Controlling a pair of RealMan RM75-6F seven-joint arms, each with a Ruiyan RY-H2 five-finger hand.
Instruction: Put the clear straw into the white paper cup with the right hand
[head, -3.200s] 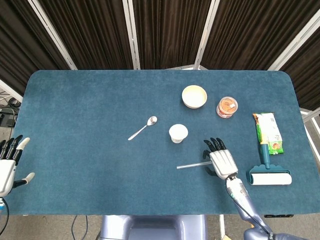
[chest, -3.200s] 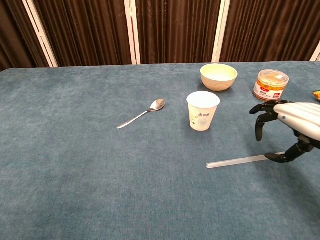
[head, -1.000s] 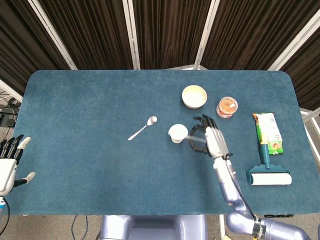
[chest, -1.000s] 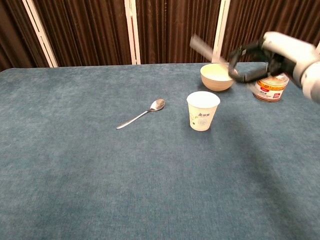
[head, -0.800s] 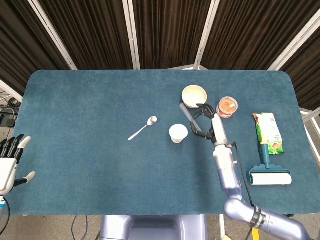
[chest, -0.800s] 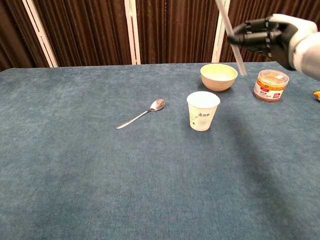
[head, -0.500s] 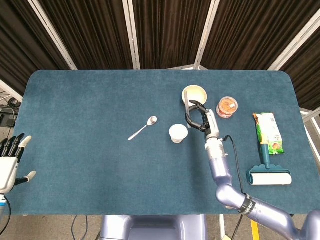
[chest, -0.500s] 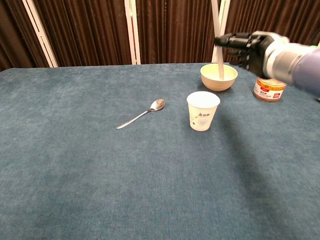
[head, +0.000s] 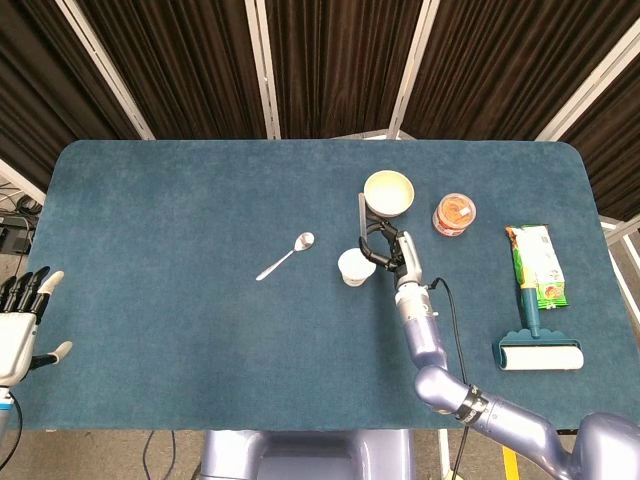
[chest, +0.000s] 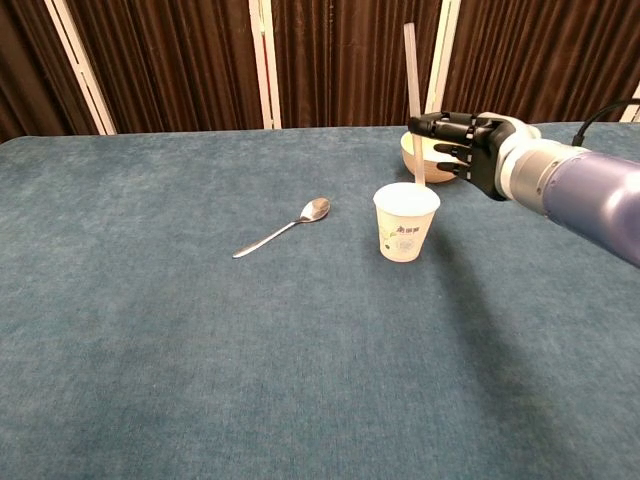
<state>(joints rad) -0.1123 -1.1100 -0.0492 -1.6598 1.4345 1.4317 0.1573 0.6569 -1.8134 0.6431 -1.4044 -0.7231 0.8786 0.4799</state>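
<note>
At the table's (head: 180, 330) left edge, around 8 o'clock in the head view, the left hand (head: 20, 325) stays where it was, fingers spread and holding nothing. Nearer the middle, the right hand (chest: 470, 148) has moved left from over the cream bowl (chest: 412, 145) half a second ago and now hangs just at 3 o'clock of the white paper cup (chest: 406, 222). Its fingers pinch the clear straw (chest: 411, 95), which stands nearly upright; the straw's lower end is now at the cup's rim, where before it was over the bowl. Whether the tip is inside the cup cannot be told. Three seconds ago the straw lay flat on the table at about 5 o'clock of the cup. The spoon (chest: 285, 228) lies unmoved at 9 o'clock of the cup. Farther back, the bowl sits at 1 o'clock of the cup, with the orange-lidded jar (head: 454, 214) beside it at 3 o'clock. The lint roller (head: 538, 345) and the green packet (head: 537, 264) keep their places near the table's right edge.
</note>
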